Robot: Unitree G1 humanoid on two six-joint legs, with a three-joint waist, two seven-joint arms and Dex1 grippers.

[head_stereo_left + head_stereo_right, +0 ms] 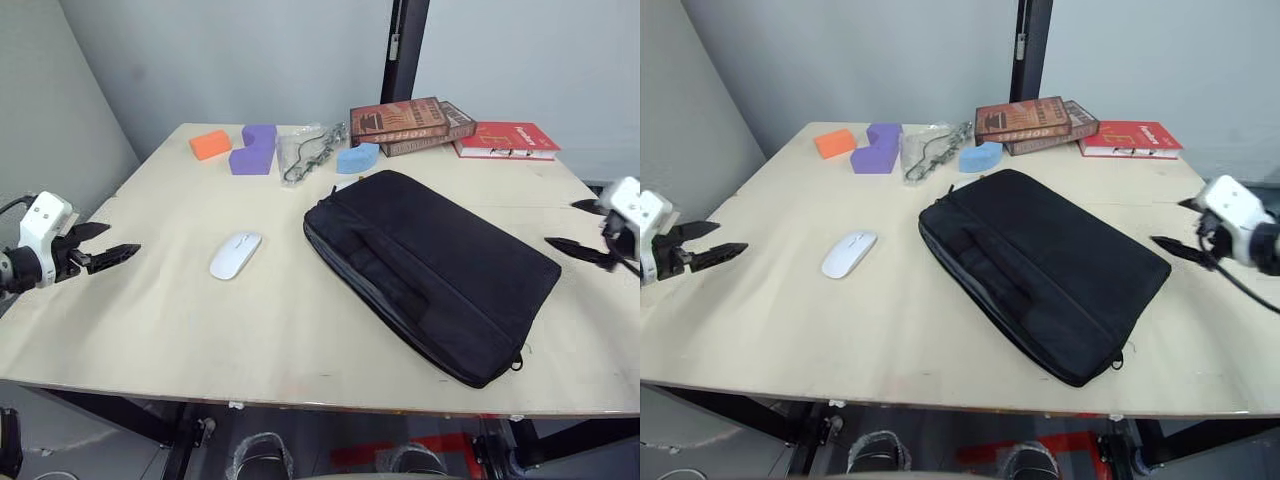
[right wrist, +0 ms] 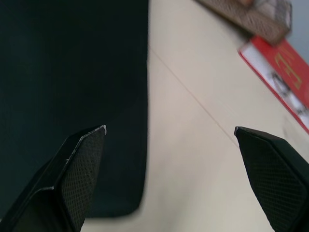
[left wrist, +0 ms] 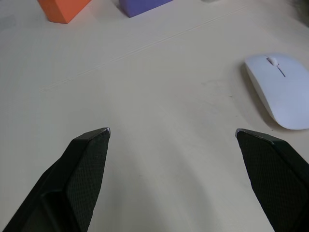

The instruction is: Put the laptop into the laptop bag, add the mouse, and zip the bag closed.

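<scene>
The black laptop bag [image 1: 430, 270] lies flat and askew on the right half of the wooden table [image 1: 160, 320], its handles and front pocket facing up. The white mouse [image 1: 235, 255] rests on the table to the left of the bag. The laptop is out of view. My left gripper [image 1: 115, 242] hovers open at the table's left edge, pointing toward the mouse [image 3: 282, 89], a short way off it. Over the table's right edge my right gripper [image 1: 568, 224] is open, near the bag's right corner [image 2: 72, 72], holding nothing.
Along the far side of the table sit an orange block [image 1: 210, 145], a purple block [image 1: 255, 150], a clear plastic pouch with a cable [image 1: 308, 152], a blue foam piece [image 1: 357, 158], a stack of brown books [image 1: 410, 122] and a red book [image 1: 505, 138].
</scene>
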